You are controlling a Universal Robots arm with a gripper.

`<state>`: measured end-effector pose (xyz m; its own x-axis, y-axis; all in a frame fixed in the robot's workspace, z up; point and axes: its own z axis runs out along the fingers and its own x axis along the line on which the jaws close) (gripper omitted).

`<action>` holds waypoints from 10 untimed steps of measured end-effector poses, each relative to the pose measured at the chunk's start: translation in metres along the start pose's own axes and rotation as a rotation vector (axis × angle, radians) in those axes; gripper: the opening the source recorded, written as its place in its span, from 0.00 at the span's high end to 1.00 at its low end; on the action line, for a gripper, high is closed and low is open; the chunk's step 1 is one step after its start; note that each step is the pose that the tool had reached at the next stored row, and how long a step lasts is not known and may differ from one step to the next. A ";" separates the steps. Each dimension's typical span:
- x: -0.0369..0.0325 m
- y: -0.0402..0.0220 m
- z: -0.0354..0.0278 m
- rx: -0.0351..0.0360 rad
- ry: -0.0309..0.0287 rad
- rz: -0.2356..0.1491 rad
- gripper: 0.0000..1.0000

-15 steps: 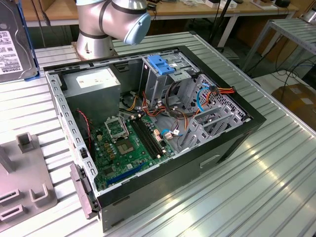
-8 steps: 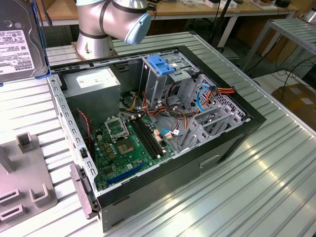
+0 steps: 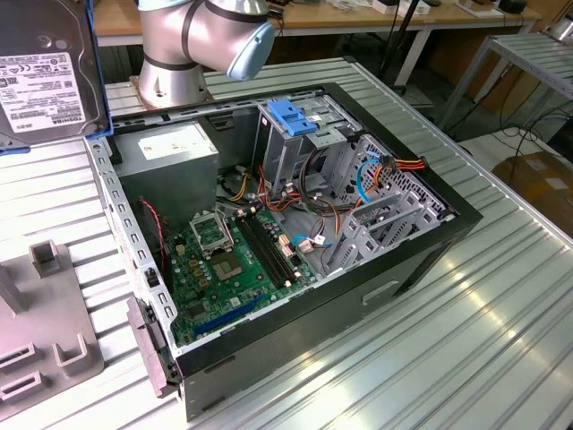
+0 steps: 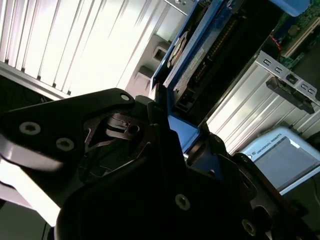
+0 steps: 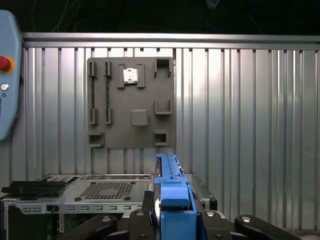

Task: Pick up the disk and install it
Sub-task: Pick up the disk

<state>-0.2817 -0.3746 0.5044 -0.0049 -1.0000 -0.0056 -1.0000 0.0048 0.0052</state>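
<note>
The disk hangs aloft at the exterior view's left, label showing, clear of the ribbed table; the gripper is clamped narrow on the disk's blue rail in the first wrist view; a grey fixture plate lies by the table's edge; the open computer case sits mid-table.

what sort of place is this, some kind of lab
Probably a robotics lab bench: a silver robot arm, its gripper shut on the blue-railed grey disk, by an open black computer case on a ribbed metal table, wooden workbenches behind.
</note>
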 end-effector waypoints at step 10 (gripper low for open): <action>-0.0002 -0.0360 -0.0001 0.0000 0.0000 0.000 0.63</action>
<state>-0.2457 -0.3745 0.5043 -0.0050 -1.0000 -0.0056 -1.0000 0.0049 0.0052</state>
